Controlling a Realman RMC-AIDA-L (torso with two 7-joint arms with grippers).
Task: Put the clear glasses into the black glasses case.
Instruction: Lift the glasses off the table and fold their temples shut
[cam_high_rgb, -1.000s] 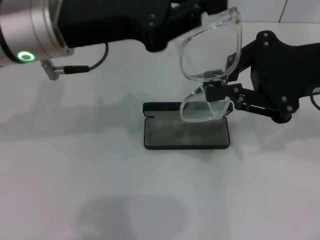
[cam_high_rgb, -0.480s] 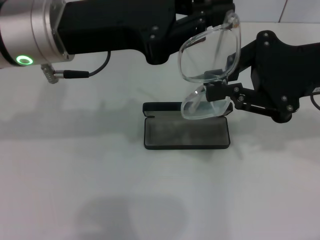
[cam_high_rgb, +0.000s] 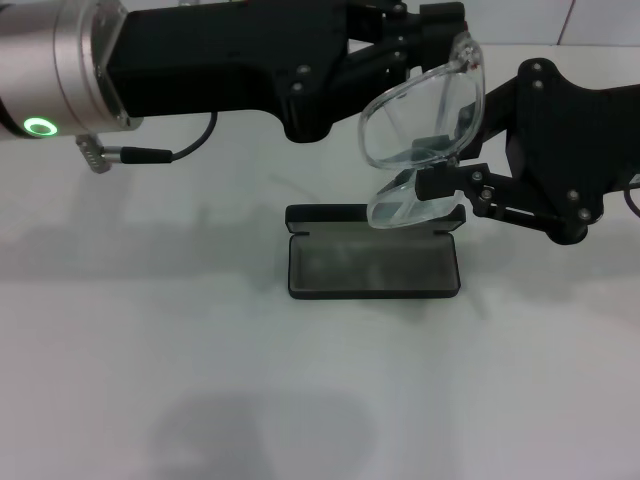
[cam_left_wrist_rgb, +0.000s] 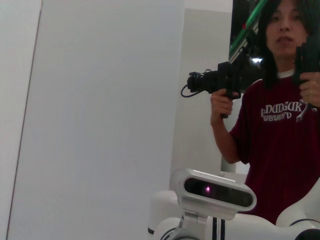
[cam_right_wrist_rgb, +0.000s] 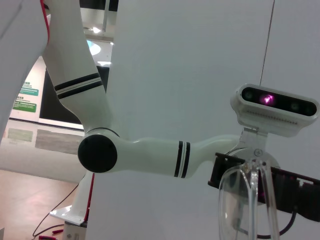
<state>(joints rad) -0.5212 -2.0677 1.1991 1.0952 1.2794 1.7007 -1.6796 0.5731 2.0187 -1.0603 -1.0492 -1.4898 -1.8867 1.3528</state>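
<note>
Risk lies above the open black glasses case (cam_high_rgb: 373, 262): the clear glasses (cam_high_rgb: 424, 130) hang there on edge, the right gripper (cam_high_rgb: 437, 186) clamping their bridge, the left gripper (cam_high_rgb: 425, 35) at their top rim. We fear twisting or a drop onto the table (cam_high_rgb: 150, 350). We cannot tell the left's grip; the lid is foreshortened.

Even overhead light is washing the table (cam_high_rgb: 150, 400) bright w/ soft diffuse shadows lying on it. Glare is glinting off the clear glasses (cam_high_rgb: 425, 130); head view is staying fairly sharp.
</note>
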